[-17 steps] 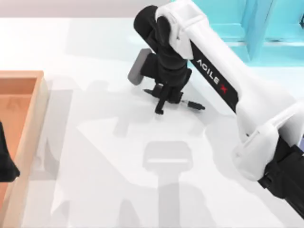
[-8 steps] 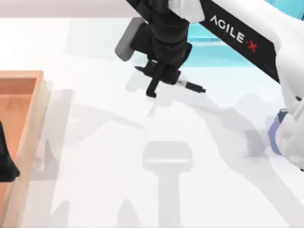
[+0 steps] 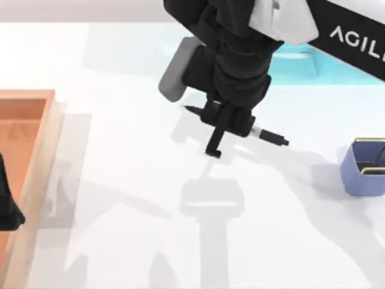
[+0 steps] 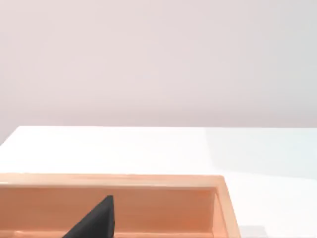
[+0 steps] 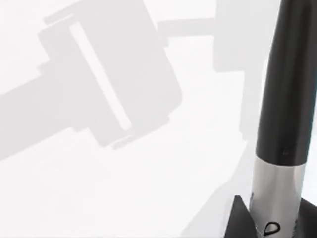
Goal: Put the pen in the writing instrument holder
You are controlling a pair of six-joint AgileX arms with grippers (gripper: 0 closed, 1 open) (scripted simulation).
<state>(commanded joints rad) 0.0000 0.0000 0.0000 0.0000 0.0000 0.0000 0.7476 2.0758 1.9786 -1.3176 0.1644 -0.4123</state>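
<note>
Right gripper [image 3: 231, 120]: my right arm's claw hangs above mid-table, pinching the slim black-and-grey pen [image 3: 264, 133].
Pen: crosswise in the claw, off the table, black end sticking out toward the right; black cap and grey barrel [image 5: 280, 163] close in the right wrist view.
Holder: small periwinkle-blue square box-cup with gold rim [image 3: 363, 168], at the right edge, well apart from the pen.
Left gripper [image 3: 7, 208]: parked over the orange-brown wooden tray [image 3: 36, 156], far left; claw state, cannot tell.

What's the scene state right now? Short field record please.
pen: held level above the table by the right gripper, black end sticking out toward the table's right
holder: periwinkle box-cup at the table's right edge, upright, nothing seen in it
left gripper: parked over the wooden tray at the left
background: cyan shelf unit at the back
step: pen not yet at holder
</note>
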